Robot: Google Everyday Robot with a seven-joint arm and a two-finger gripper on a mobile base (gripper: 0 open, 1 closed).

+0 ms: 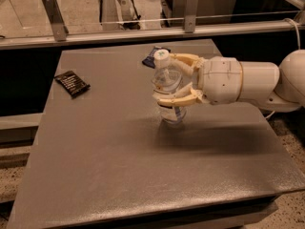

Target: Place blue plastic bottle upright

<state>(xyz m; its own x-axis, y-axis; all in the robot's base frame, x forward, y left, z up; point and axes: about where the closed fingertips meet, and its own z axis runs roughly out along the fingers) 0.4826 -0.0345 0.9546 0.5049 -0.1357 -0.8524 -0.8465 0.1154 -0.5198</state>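
The blue plastic bottle (169, 92) is clear with a white cap (161, 57) and a pale label near its base. It stands nearly upright, tilted a little, with its base at or just above the grey table (119, 166) near the middle. My gripper (172, 79) reaches in from the right, its cream fingers (178, 99) closed around the bottle's body.
A flat dark snack packet (72, 83) lies at the table's left. Another dark packet (153, 56) lies at the far edge behind the bottle. A metal rail with posts (52, 15) runs behind the table. The white arm (257, 85) spans the right side.
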